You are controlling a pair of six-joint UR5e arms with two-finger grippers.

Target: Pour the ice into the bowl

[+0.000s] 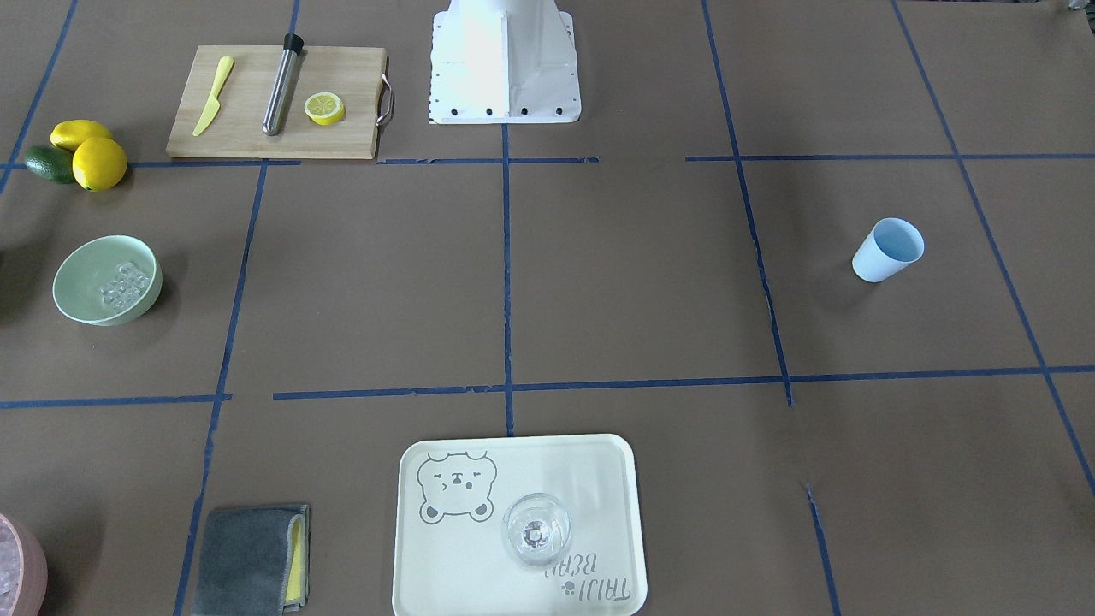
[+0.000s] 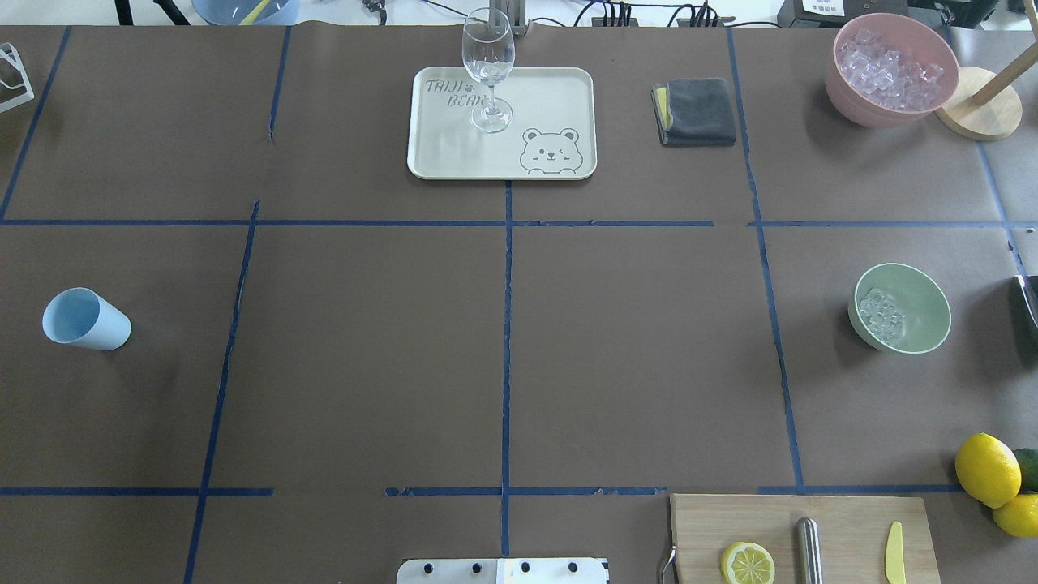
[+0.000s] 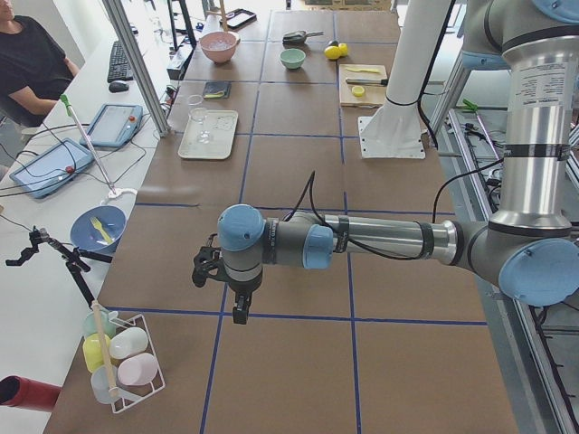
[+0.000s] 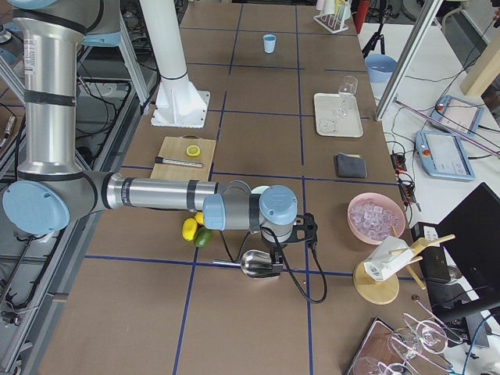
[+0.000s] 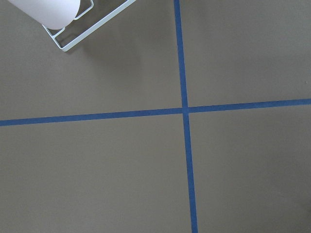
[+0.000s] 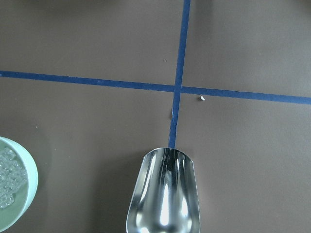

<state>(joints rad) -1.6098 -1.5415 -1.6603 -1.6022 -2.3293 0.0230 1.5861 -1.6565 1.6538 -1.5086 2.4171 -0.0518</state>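
The mint-green bowl [image 2: 920,312] stands on the robot's right side of the table and holds a heap of small clear ice cubes [image 2: 881,315]. It also shows in the front view [image 1: 85,287] with the ice [image 1: 121,287] inside. The right wrist view shows the bowl's rim [image 6: 26,187] at the left and a shiny metal scoop [image 6: 164,194], empty, right below the camera. My right gripper [image 4: 275,254] hangs over that scoop [image 4: 256,264]; I cannot tell whether it is open or shut. My left gripper [image 3: 239,312] hangs over bare table; I cannot tell its state.
A light blue cup [image 2: 85,319] stands far left. The pink bowl of ice [image 2: 892,73] and a grey cloth [image 2: 695,111] sit at the far right. A wine glass [image 2: 488,69] stands on a tray [image 2: 559,97]. Cutting board [image 2: 843,527] and lemons [image 2: 987,469] are near right.
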